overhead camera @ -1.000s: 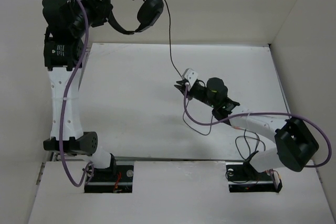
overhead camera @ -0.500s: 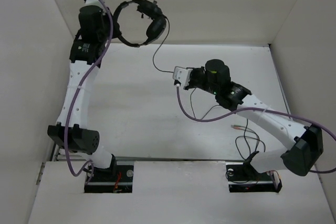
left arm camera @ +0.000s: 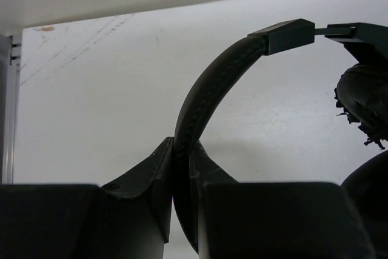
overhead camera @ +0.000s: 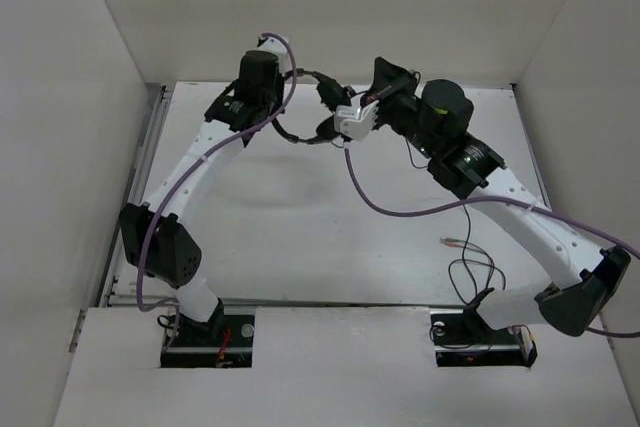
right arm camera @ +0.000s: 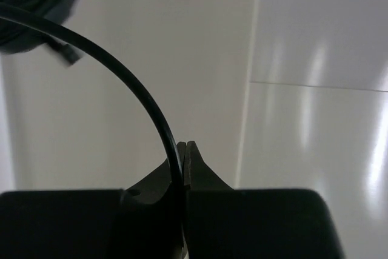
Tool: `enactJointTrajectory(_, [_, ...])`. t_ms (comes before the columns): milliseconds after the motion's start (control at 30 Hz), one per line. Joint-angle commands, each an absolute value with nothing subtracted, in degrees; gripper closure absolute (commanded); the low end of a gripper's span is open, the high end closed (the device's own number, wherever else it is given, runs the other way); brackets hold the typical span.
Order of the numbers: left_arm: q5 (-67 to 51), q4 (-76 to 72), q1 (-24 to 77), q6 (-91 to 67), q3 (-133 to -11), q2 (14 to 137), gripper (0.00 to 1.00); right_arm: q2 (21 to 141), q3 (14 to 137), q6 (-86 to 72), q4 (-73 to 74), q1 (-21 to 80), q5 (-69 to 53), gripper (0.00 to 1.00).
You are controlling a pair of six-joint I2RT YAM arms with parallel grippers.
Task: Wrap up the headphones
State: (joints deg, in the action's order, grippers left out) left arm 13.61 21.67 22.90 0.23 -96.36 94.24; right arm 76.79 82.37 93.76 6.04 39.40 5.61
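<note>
Reaching across the white table (overhead camera: pixel 290 237), both arms meet at its far middle, where the headphones (left arm camera: pixel 212 83) sit between the 2 wrists. The left gripper (left arm camera: pixel 182 147) is clamped on the headband — the band rises between its 2 fingers, and a ragged earcup (left arm camera: pixel 364 101) shows at the right of that view. The right gripper (right arm camera: pixel 183 148) is pinched narrow on the thin black cable (right arm camera: pixel 121 68), which arcs away up-left. The reddish plug (overhead camera: pixel 452 242) lies on the table beside the right arm (overhead camera: pixel 520 212)
</note>
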Motion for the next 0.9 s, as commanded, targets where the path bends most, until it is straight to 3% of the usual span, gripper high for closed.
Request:
enactJointTrajectory(0, [14.41,16.44,26.75,3.16,-93.88,92.55,1.0,77.52,85.42,99.4,-5.0,38.72,4.49,1.0])
enactJointTrajectory(233, [11.52,16.35,33.61,6.76,-88.95,88.34,1.0,78.49,84.73,96.78,-6.06,32.31,1.85,1.0])
enactJointTrajectory(467, [3.7,15.91,36.34,6.42,-87.54,80.87,1.0,76.91,80.25,81.32,-3.52,23.96,-3.51,1.0])
enactJointTrajectory(867, [-9.92,18.54,40.21,5.8,-91.14,76.12,1.0,78.13,82.96,58.9,3.87,21.76,-12.21,1.0])
